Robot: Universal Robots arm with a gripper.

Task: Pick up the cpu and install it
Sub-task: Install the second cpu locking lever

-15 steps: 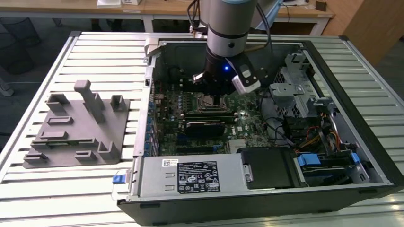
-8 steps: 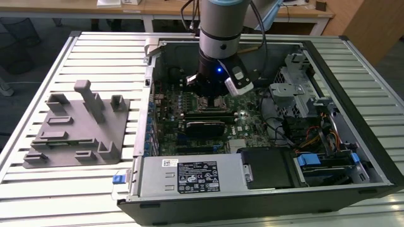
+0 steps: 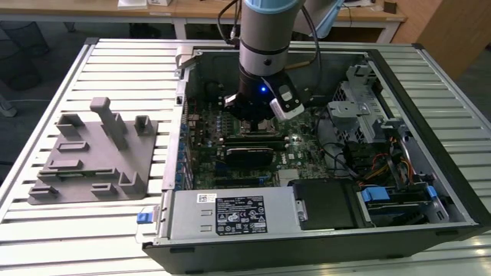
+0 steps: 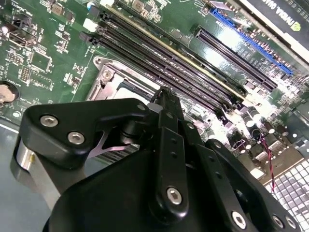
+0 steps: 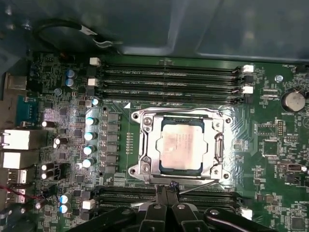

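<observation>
The cpu (image 5: 182,145) lies flat in the motherboard socket, its silver-grey top showing inside the closed metal frame (image 5: 145,145). My gripper (image 5: 166,187) has its fingers pressed together with nothing between them. It hovers just past the frame's edge, beside the thin wire lever (image 5: 198,185) and the memory slots. The second wrist view shows the fingertips (image 4: 161,96) meeting over a corner of the socket frame (image 4: 104,72). In the exterior view the gripper (image 3: 257,119) reaches down into the open computer case over the socket, which it mostly hides.
Memory slots (image 5: 169,79) run along both sides of the socket. A black card (image 3: 249,152), the drive cage (image 3: 360,109) and cables crowd the case. A grey fixture block (image 3: 92,155) with upright posts stands on the slatted table at the exterior view's left.
</observation>
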